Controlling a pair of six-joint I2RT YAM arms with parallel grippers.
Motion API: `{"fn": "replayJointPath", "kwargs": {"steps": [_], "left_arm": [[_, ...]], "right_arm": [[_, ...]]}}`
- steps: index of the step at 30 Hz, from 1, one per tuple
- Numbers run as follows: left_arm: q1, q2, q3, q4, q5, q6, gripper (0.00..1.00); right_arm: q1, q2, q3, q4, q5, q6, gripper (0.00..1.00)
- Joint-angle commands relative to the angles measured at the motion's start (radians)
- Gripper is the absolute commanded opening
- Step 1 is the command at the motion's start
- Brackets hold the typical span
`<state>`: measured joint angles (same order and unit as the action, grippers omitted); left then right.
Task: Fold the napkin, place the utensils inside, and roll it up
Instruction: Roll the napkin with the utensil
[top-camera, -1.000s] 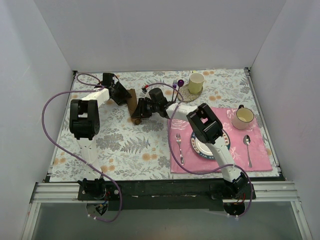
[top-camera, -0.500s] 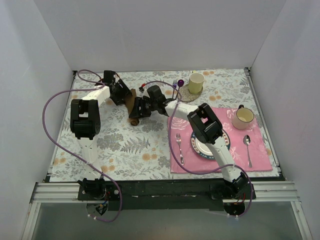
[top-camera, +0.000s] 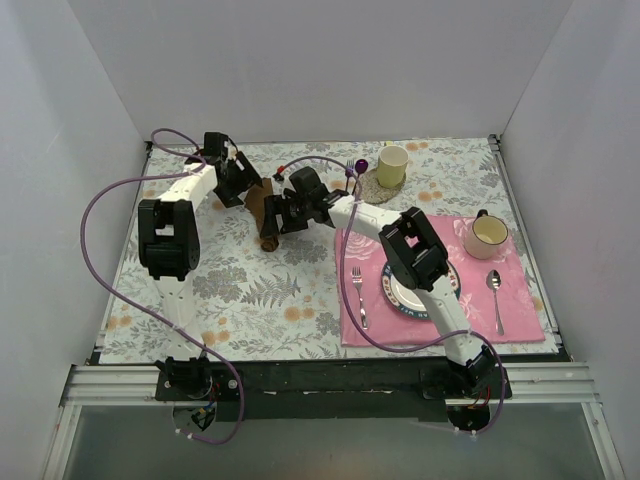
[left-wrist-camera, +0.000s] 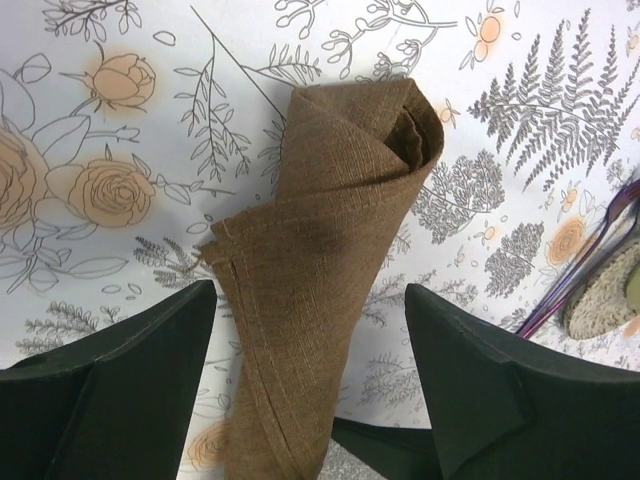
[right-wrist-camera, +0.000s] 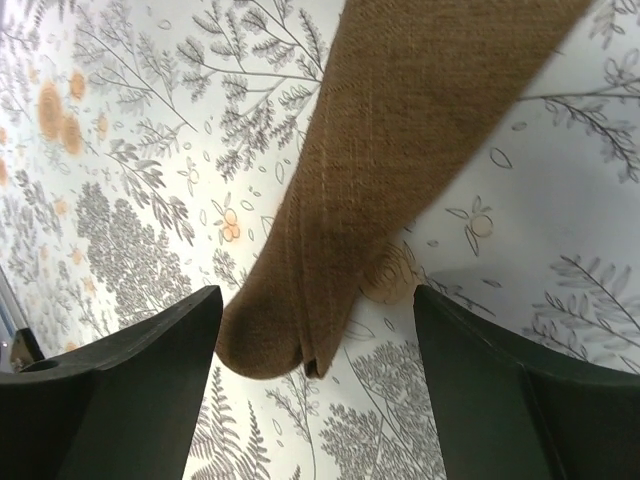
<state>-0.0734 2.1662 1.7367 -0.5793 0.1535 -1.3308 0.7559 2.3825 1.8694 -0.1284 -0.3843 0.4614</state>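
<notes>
Brown rolled napkin (left-wrist-camera: 320, 250) on floral cloth (left-wrist-camera: 120, 100); left tool (left-wrist-camera: 310, 295), right tool (right-wrist-camera: 317, 295) agape.

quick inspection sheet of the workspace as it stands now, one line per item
surface: floral tablecloth, lying flat
job's things: brown napkin rolled up, lying on the cloth between both hands; purple utensils beside the coaster, outside the roll; what is inside the roll cannot be seen
clutter: pink placemat with plate, fork, spoon and mug; yellow cup on woven coaster
grippers: left hand open, right hand open, fingers on either side of the napkin, not clamping it
cables: purple cables loop off both arms
surroundings: white walls on three sides
</notes>
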Motion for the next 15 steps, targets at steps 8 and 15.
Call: {"fn": "replayJointPath", "kwargs": {"steps": [8,15], "left_arm": [[0.0,-0.319,-0.109,-0.022,0.07,-0.004,0.78],[-0.048,-0.528,-0.219,-0.024,0.149,-0.007,0.81]], "right_arm": [[-0.007,-0.312,-0.053,-0.246,0.1,-0.19,0.9],[-0.023,-0.629,-0.261,-0.309,0.177,-0.233,0.99]]}}
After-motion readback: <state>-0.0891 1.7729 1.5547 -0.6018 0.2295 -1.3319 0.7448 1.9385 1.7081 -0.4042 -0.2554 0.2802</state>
